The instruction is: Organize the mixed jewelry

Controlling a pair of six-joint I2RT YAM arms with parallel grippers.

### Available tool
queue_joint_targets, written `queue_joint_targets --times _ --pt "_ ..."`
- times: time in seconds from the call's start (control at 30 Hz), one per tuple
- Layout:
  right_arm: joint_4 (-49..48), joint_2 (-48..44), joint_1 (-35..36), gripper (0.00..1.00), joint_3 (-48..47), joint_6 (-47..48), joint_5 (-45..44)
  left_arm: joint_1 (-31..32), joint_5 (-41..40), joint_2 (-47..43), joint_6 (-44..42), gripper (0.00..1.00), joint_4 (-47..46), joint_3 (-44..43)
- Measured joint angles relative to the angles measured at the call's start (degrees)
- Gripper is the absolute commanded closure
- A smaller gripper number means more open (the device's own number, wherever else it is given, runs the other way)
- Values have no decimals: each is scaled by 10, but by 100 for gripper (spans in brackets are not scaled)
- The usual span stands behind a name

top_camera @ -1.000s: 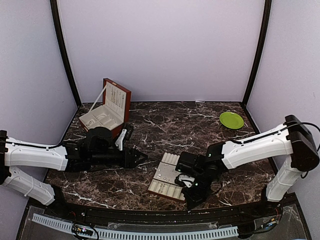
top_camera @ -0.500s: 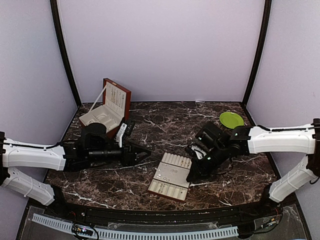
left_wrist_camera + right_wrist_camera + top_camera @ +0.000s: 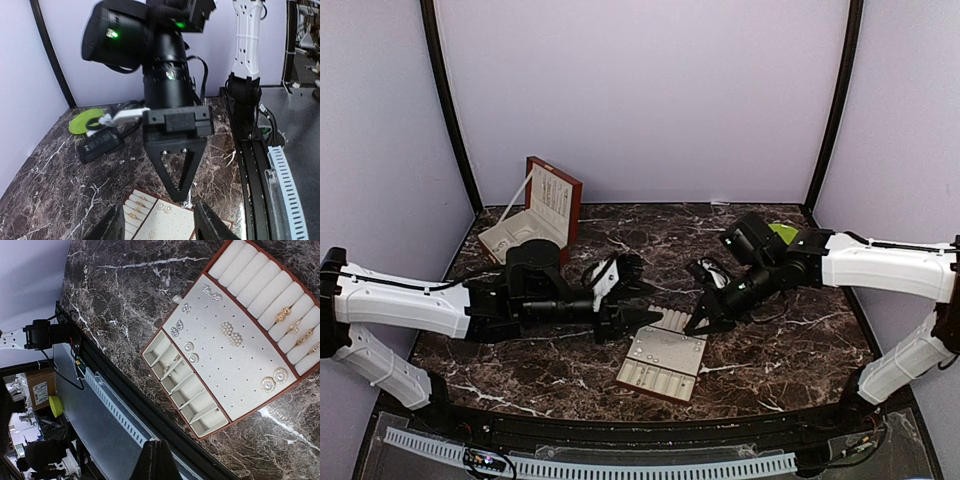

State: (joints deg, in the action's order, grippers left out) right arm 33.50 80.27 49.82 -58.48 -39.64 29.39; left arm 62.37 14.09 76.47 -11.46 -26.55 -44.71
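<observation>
The cream slotted tray lies on the marble between my two grippers. The mixed jewelry on it shows as gold rings in the roll slots, pearl studs and crystal pieces on the flat pad, and small bits in the end compartments. Two tiny pale pieces lie loose on the marble beyond the tray. My left gripper hovers open over the tray's far end, nothing between its fingers. My right gripper is shut, its tip just off the tray's far right corner, also visible as a black wedge in the left wrist view.
The red-brown wooden box stands open at the back left. A green plate sits at the back right, partly behind my right arm. The table's black front rail runs close along the tray's compartment end.
My right gripper has swung from the tray's front edge back and up to its far right corner. My left gripper has advanced rightward to the tray.
</observation>
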Motion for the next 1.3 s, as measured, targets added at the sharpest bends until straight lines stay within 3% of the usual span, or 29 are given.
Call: queue_joint_targets --times 0.4,0.63,1.0,1.3 --pt "11 3 -8 100 -9 3 24 34 -17 102 -140 60 45 -40" --pt "10 3 -8 100 -9 2 35 51 -35 132 -166 72 59 -78" --pt "10 -3 -8 100 -9 0 38 64 -63 149 -181 66 81 -88" --pt "8 -8 -8 100 -9 -3 38 64 -85 177 -183 73 88 -93"
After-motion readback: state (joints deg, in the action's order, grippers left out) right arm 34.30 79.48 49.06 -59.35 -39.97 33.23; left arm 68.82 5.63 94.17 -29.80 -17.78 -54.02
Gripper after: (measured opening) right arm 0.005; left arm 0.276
